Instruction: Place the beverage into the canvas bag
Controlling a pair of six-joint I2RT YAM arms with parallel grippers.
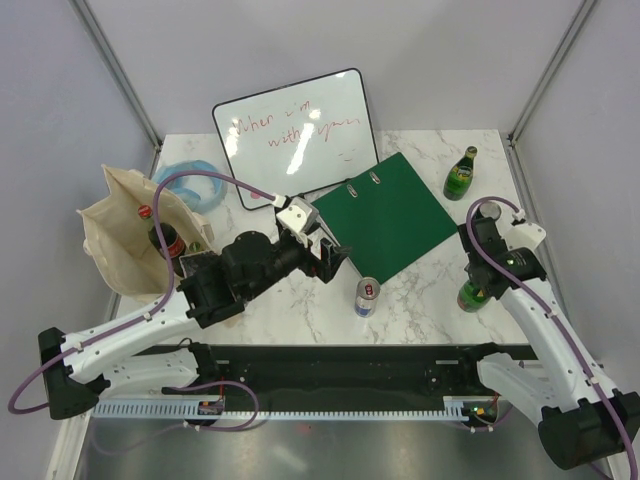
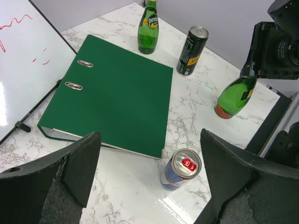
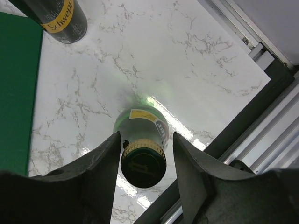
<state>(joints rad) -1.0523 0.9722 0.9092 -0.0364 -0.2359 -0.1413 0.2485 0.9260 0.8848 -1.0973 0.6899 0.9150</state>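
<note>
Two dark fingers [image 3: 88,182] of the right gripper [image 3: 147,136] stand narrowly apart on either side of the neck of the green glass bottle with a yellow label and dark cap [image 3: 142,122]. One finger looks to be against the neck and a thin gap shows at the other, so I cannot tell whether the neck is clamped. This beverage stands on the white marble-patterned table [image 3: 154,51] near its right near edge, beside the metal frame rail. Just beyond it stands a black can with a yellow band [image 2: 192,44], and left of that lies a flat green ring binder [image 2: 117,98]. A second green glass bottle [image 2: 148,28] stands beyond the binder's far right corner. Near the binder's near edge stands a blue-and-silver can with a red tab [image 2: 180,169]. The left gripper [image 2: 150,138] hangs above this can with its fingers spread wide and nothing between them. A whiteboard with red writing [image 1: 295,135] leans at the far side. The beige canvas bag [image 1: 105,225] sits at the table's left edge, well apart from the gripped-at bottle, its mouth open upward, with a dark red-capped bottle [image 1: 160,237] inside. A pale blue ring [image 1: 190,172] lies just beyond the bag.
</note>
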